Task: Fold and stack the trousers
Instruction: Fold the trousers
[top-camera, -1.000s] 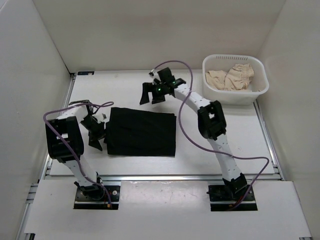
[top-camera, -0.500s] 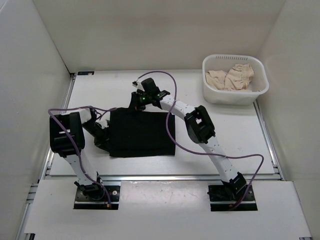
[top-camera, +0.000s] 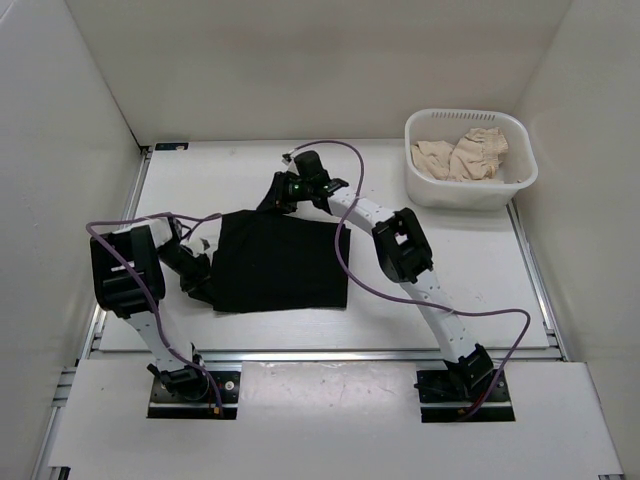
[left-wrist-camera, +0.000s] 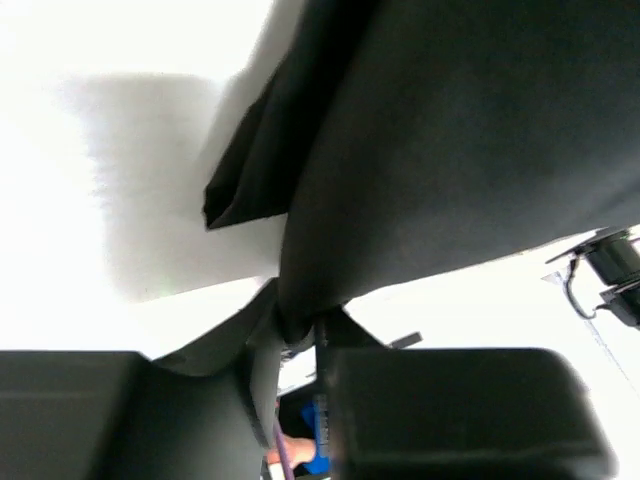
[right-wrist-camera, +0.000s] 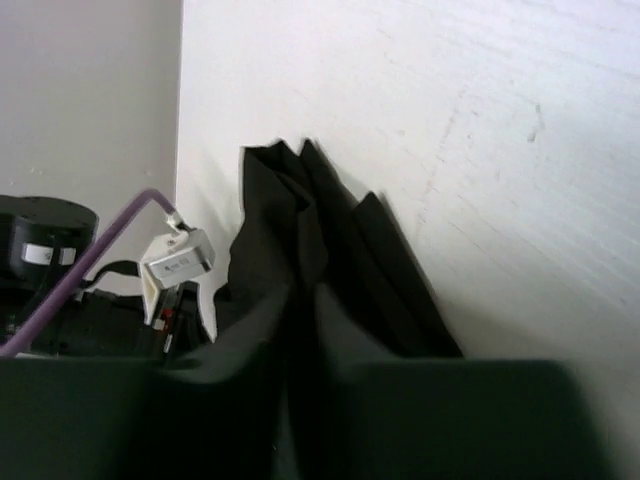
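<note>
The black trousers (top-camera: 285, 265) lie folded into a rough rectangle on the white table (top-camera: 440, 270), left of centre. My left gripper (top-camera: 203, 282) is at their left edge, and in the left wrist view (left-wrist-camera: 305, 325) its jaws are shut on a pinch of black cloth (left-wrist-camera: 460, 130) that rises from the table. My right gripper (top-camera: 275, 200) sits at the far edge of the trousers. In the right wrist view (right-wrist-camera: 300, 300) its fingers close on a bunched ridge of the same fabric (right-wrist-camera: 300, 215).
A white plastic basket (top-camera: 470, 196) holding crumpled beige cloth (top-camera: 462, 155) stands at the back right. White walls close in the table at the left, back and right. Purple cables loop off both arms above the table.
The right arm moved left to the trousers' far edge and closed on it. The left gripper lowered at the left edge and closed.
</note>
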